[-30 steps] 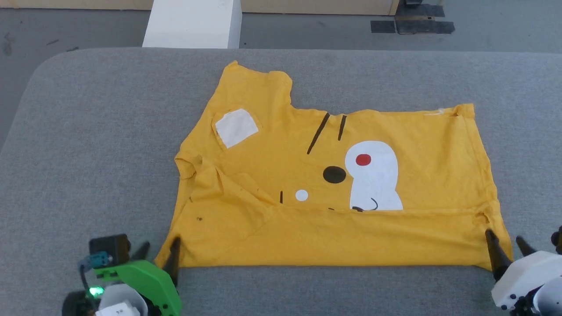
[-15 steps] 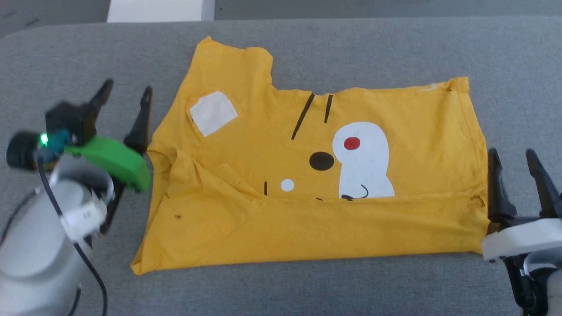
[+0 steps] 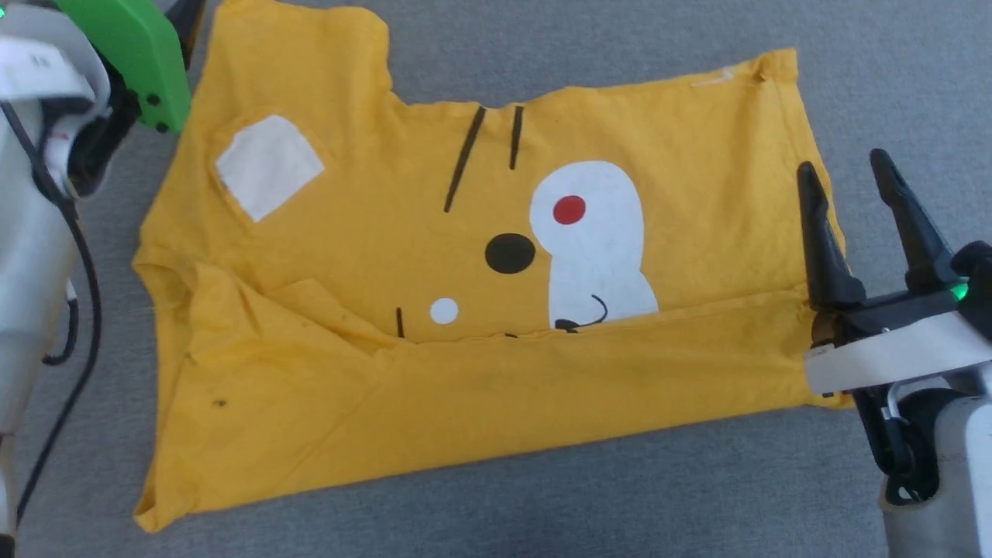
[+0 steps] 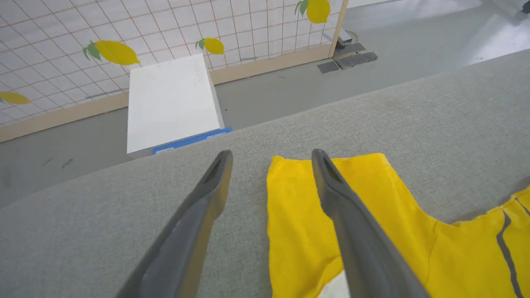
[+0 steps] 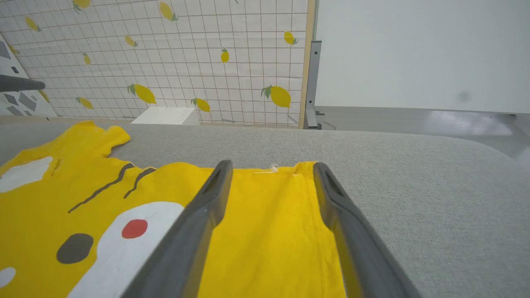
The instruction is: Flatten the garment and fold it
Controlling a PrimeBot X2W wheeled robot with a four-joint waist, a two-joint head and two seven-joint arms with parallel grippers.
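Left gripper (image 4: 272, 152), fingers spread and empty, is at the far left sleeve corner of the mustard-yellow T-shirt (image 3: 465, 387); we see one finger over fabric, the other over the grey padded table (image 3: 542, 504). Right gripper (image 3: 843, 161), likewise spread and empty, straddles the T-shirt's right edge. We note the T-shirt lying on the table, its near strip folded over the printed face (image 3: 589, 232).

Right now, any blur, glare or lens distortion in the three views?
Head view: sharp, flat even light, no glare on the shirt. Left wrist view: the left gripper looks soft toward the bottom edge. Right wrist view: pale sheen on the floor at right; the wall grid lines splay, likely from the wide lens.
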